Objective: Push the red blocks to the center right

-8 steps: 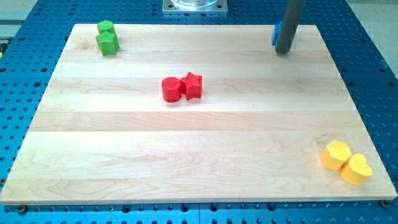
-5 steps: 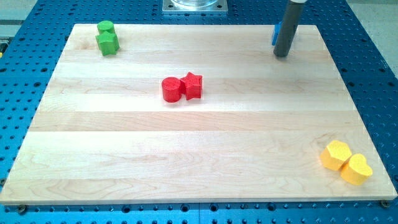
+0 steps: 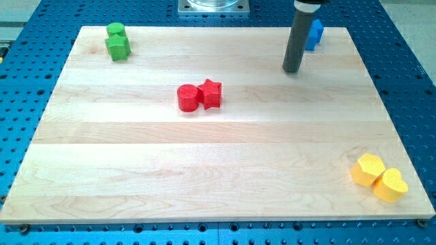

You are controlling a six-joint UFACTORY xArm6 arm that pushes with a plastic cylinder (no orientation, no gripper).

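Observation:
A red cylinder and a red star sit touching each other a little left of the board's middle, the star on the right. My tip stands on the board near the view's top right, well to the right of and above the red star, touching no block.
Two green blocks sit at the top left corner. Two blue blocks sit at the top right, just behind the rod. A yellow hexagon and a yellow heart sit at the bottom right corner of the wooden board.
My tip has moved left and down the view, away from the blue blocks and toward the board's middle. No block has moved.

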